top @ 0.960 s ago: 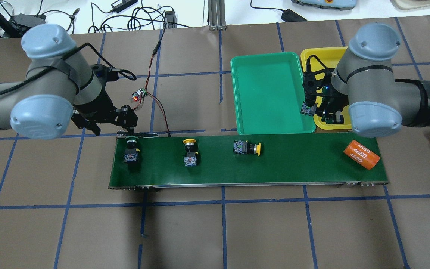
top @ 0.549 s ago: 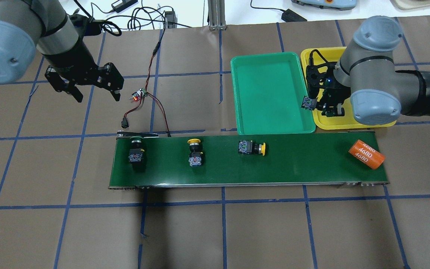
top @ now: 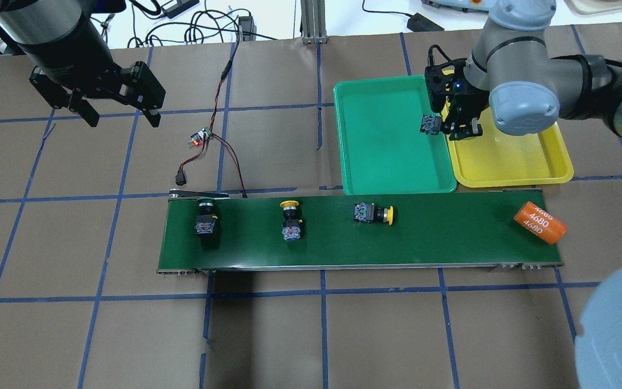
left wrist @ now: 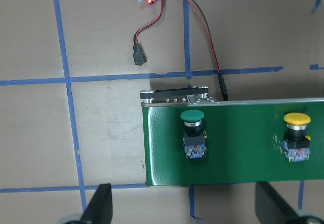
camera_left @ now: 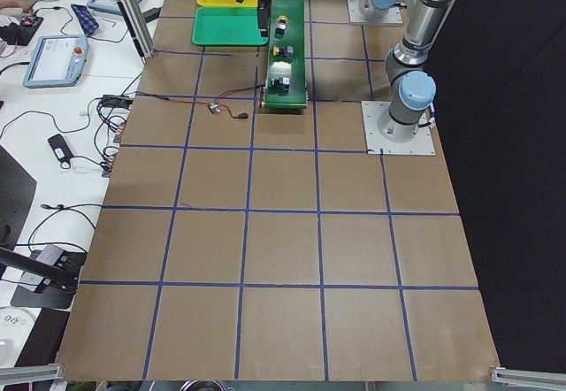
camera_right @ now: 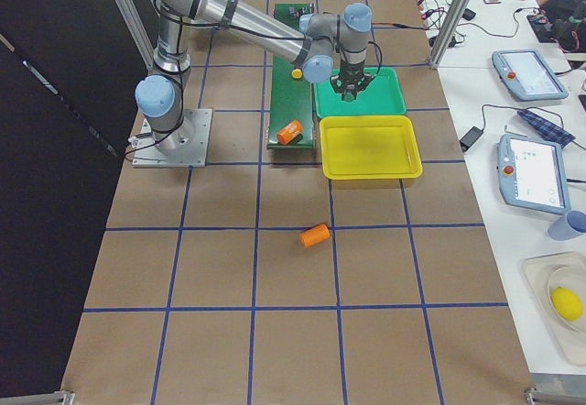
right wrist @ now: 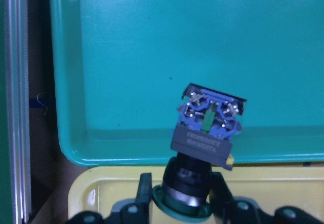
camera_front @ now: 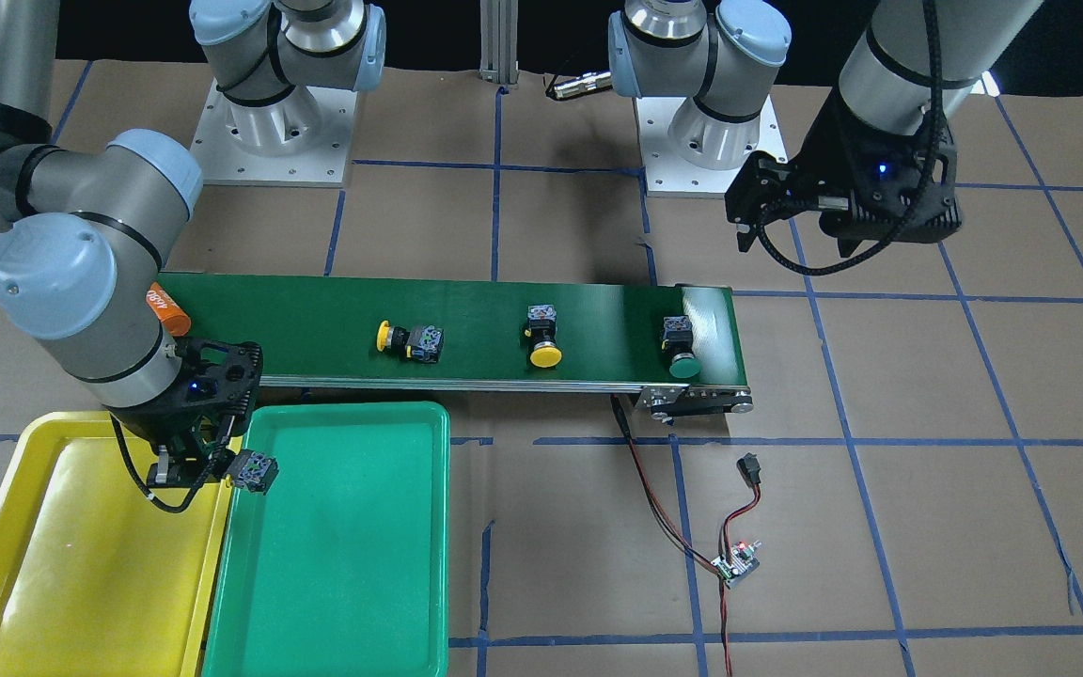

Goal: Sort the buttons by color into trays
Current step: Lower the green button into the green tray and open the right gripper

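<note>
My right gripper (top: 454,128) is shut on a green-capped button (top: 430,124) and holds it above the seam between the green tray (top: 392,162) and the yellow tray (top: 511,156). In the right wrist view the button's body (right wrist: 207,125) lies over the green tray's rim (right wrist: 71,133), and its cap sits between the fingers over the yellow tray (right wrist: 111,188). Both trays hold nothing. On the belt (top: 451,237) a green button (top: 205,219) and a yellow button (top: 291,219) lie beside a second yellow button (top: 373,214). My left gripper (top: 121,116) is open, back-left of the belt.
An orange 4680 cylinder (top: 540,223) lies at the belt's right end. Another orange cylinder (camera_right: 315,235) lies on the table beyond the yellow tray. A small circuit board (top: 198,138) with red and black wires runs to the belt's left end.
The left gripper rose and moved back-left away from the belt's left end. The right gripper carried its button farther back along the trays' seam. The belt's objects shifted right.
</note>
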Available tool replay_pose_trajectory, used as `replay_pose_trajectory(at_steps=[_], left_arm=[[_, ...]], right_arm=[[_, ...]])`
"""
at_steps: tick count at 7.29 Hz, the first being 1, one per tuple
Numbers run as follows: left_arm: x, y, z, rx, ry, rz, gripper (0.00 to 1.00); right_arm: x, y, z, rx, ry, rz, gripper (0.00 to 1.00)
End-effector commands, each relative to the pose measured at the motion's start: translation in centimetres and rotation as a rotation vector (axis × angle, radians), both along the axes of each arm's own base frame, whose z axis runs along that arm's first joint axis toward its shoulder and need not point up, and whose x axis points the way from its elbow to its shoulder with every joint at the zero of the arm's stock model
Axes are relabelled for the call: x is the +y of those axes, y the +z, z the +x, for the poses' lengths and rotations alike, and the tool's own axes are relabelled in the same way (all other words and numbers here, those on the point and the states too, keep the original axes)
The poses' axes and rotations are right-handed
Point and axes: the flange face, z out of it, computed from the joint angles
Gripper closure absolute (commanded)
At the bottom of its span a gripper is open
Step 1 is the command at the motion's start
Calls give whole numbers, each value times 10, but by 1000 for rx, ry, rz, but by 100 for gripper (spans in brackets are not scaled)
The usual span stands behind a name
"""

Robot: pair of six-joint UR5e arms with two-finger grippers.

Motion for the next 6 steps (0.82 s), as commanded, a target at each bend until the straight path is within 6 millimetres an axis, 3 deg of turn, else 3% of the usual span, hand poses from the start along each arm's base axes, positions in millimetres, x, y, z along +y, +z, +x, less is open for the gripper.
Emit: replay_pose_trajectory(at_steps=[1, 2, 3, 4, 6], left_arm=[[10, -16, 7, 4, -7, 14, 0], [16, -24, 8, 9, -3, 31, 0], [18, -15, 10, 7, 0, 14, 0], [16, -9, 11, 7, 3, 2, 0], [17, -17, 9, 18, 5, 13, 0]], right_arm=[[-1, 5, 19, 7, 35, -4, 75], [0, 5, 19, 11, 35, -2, 51], [-1, 2, 19, 8, 30, 2, 17], [1, 1, 19, 8, 29, 7, 14], [3, -2, 18, 9, 29, 14, 9]])
